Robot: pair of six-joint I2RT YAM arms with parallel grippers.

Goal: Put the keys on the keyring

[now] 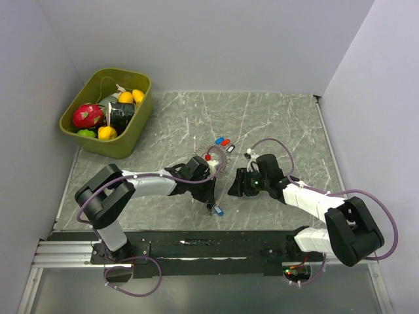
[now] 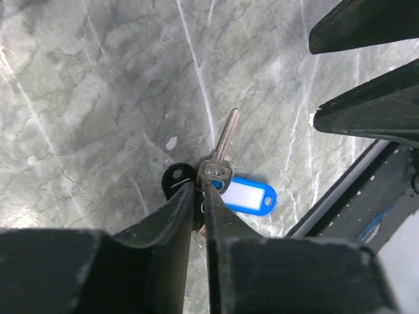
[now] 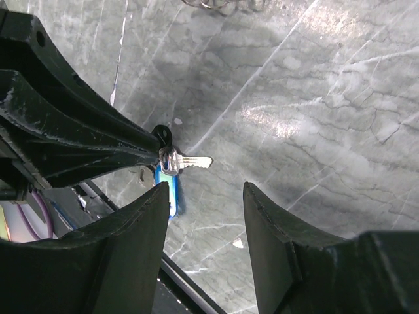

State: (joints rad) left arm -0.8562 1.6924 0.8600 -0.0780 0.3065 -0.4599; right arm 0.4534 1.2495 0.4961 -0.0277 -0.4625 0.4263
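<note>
We record the left gripper (image 2: 200,186) clamped on a silver key (image 2: 222,145) at centre frame. Its blue tag (image 2: 245,196) carries a blank white insert. The right gripper (image 3: 206,222) stands half open. The keyring (image 3: 222,5) lies near mid-table.

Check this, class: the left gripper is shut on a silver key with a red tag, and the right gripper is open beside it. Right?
The tag is blue, not red, as the left wrist view shows. The left gripper is shut on the silver key, and the right gripper is open beside it.
</note>
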